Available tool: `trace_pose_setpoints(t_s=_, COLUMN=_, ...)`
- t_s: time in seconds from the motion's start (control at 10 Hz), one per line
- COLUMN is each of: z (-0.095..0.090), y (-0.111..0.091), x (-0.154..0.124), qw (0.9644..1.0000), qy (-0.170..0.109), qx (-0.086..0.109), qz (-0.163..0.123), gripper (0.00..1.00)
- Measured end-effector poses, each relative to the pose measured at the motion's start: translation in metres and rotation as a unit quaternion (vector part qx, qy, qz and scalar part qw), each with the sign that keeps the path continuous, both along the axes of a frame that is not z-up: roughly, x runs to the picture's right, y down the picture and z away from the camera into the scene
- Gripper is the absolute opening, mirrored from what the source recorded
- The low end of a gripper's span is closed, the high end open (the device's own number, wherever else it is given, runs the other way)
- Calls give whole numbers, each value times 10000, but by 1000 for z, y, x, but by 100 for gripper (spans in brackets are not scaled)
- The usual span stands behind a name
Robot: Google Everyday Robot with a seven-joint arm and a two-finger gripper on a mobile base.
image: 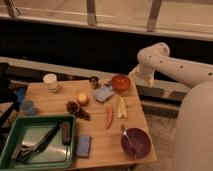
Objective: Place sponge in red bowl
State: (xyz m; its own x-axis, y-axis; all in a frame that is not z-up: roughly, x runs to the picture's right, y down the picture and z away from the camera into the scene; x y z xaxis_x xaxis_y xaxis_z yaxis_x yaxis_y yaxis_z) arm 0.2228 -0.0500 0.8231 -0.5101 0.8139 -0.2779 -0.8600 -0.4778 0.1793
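Note:
The sponge (pixel 83 145), flat and medium-blue, lies near the table's front edge, just right of the green tray (pixel 10 145). The red bowl (pixel 120 82), small and orange-red, stands at the table's far right corner. My gripper (pixel 133 79) is at the end of the white arm (pixel 170 65), just right of the red bowl and far from the sponge. Nothing shows in the gripper.
A paler light-blue pad (pixel 103 93) lies left of the red bowl. A maroon bowl with a spoon (pixel 136 142) stands front right. Also on the table are a red chili (pixel 109 117), a pale banana (pixel 121 107), a yellow fruit (pixel 82 99), a white cup (pixel 50 81) and a blue cup (pixel 28 107).

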Motion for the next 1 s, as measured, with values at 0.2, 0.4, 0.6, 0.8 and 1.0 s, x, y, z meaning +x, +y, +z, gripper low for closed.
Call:
trace_pose_setpoints(t_s=0.2, z=0, y=0, x=0, qw=10000, qy=0, qx=1, qz=-6, gripper=80)
trace_pose_setpoints(t_s=0.4, z=-4, y=0, x=-3, qw=9999, qy=-4, qx=15, qz=-145, gripper=80)
trace_pose_setpoints(t_s=0.6, z=-11, y=16, x=-27, qw=9988, qy=-178, qx=-66, qz=-447, gripper=80)
trace_pose_setpoints(t_s=0.8, z=-20, y=38, x=-44, qw=9971, qy=-317, qx=-171, qz=-664, gripper=80)
trace_pose_setpoints(t_s=1.0, z=-28, y=65, x=-71, qw=9932, qy=-560, qx=-301, qz=-976, gripper=80)
